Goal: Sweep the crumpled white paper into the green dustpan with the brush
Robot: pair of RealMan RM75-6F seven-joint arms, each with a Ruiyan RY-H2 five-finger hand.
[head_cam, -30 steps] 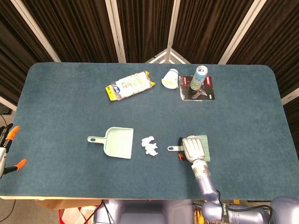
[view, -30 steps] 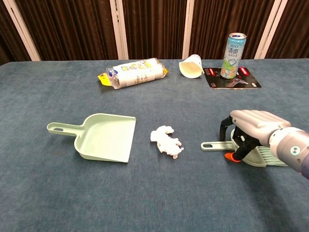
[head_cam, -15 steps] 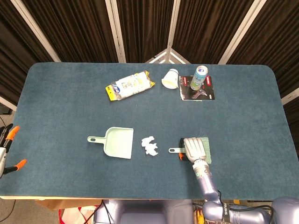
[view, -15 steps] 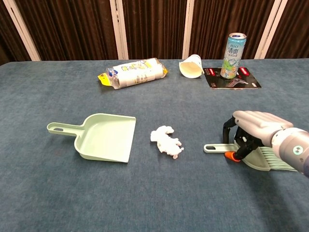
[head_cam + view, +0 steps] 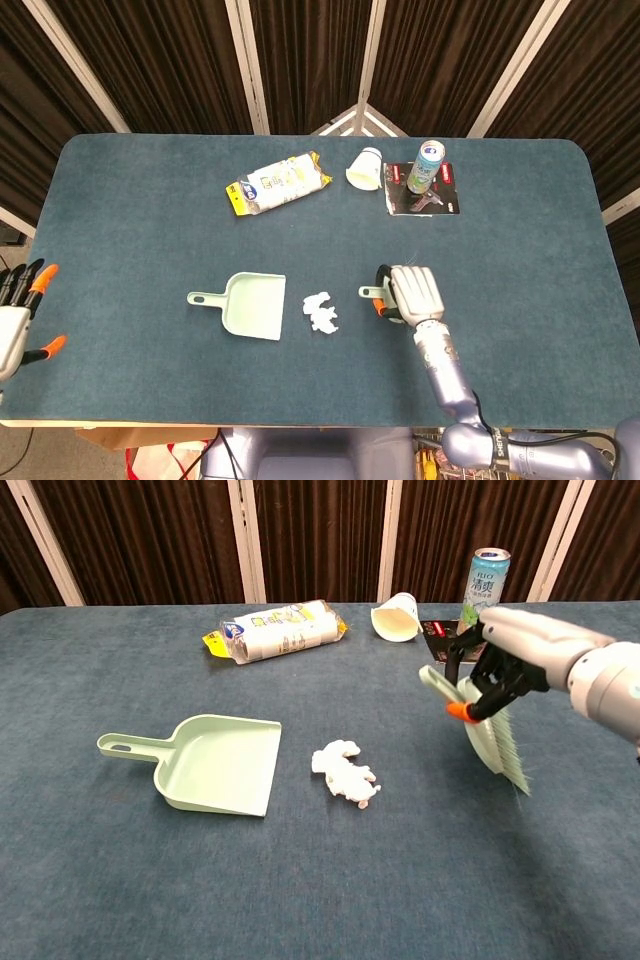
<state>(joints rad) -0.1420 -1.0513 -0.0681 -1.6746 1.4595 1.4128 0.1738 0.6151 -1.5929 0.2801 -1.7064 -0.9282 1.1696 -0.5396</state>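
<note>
The crumpled white paper lies on the blue table just right of the green dustpan, whose open mouth faces it. My right hand grips the green brush and holds it off the table, right of the paper, bristles hanging down and to the right. In the head view the hand covers most of the brush; only its handle end shows. My left hand sits open at the far left, fingers over the table's edge, holding nothing.
At the back stand a drink can on a dark booklet, a tipped white cup and a tissue packet.
My right hand has lifted the brush off the table and tilted it, bristles now pointing down. My left hand has shifted slightly at the left edge.
</note>
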